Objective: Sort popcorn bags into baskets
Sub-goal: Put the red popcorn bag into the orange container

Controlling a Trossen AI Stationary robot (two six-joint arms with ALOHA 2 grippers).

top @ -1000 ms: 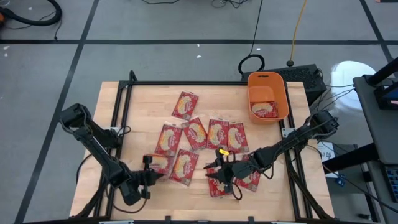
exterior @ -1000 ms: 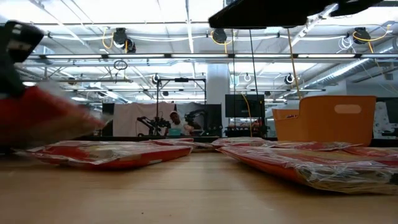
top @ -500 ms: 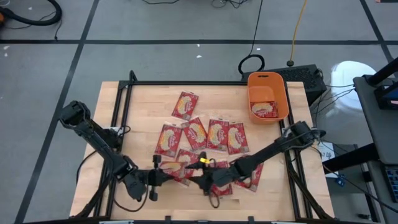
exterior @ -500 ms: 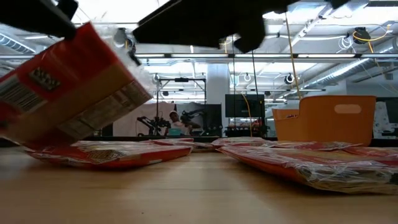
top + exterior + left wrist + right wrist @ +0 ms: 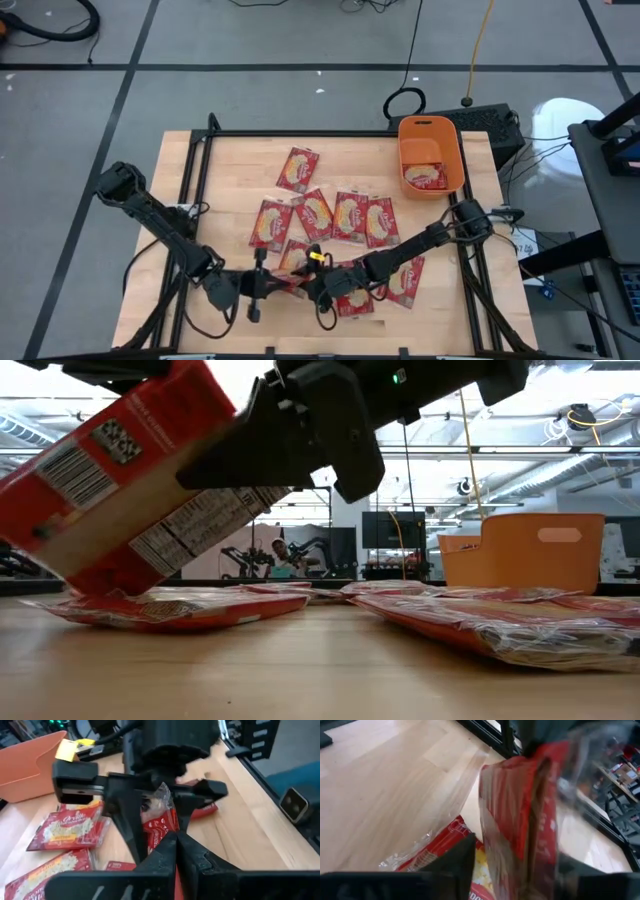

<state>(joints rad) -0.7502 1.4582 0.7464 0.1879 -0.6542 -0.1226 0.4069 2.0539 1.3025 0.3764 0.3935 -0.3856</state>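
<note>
1. Grippers meet at the lower centre of the high view, both on one raised popcorn bag (image 5: 293,281).
2. Left gripper (image 5: 266,284) comes in from the lower left; its fingers (image 5: 172,851) are pressed together, pinching the bag's edge, as the left wrist view shows.
3. Right gripper (image 5: 312,288) comes in from the right; its fingers stand apart on either side of the same bag (image 5: 520,820). Whether they touch it cannot be told.
4. Low view: the bag (image 5: 130,490) hangs tilted in the upper left of the frame, clear of the table (image 5: 300,670), its back label facing the camera.
5. Remaining popcorn bags lie flat in a cluster at the middle of the table (image 5: 220,180): one (image 5: 298,169) apart toward the top, four in a row below it, more lower down, partly hidden under the arms.
6. Orange basket (image 5: 431,155) stands at the upper right corner of the table, with at least one bag (image 5: 425,176) inside.
7. Person (image 5: 278,558) is visible in the room far behind the table, low view.
</note>
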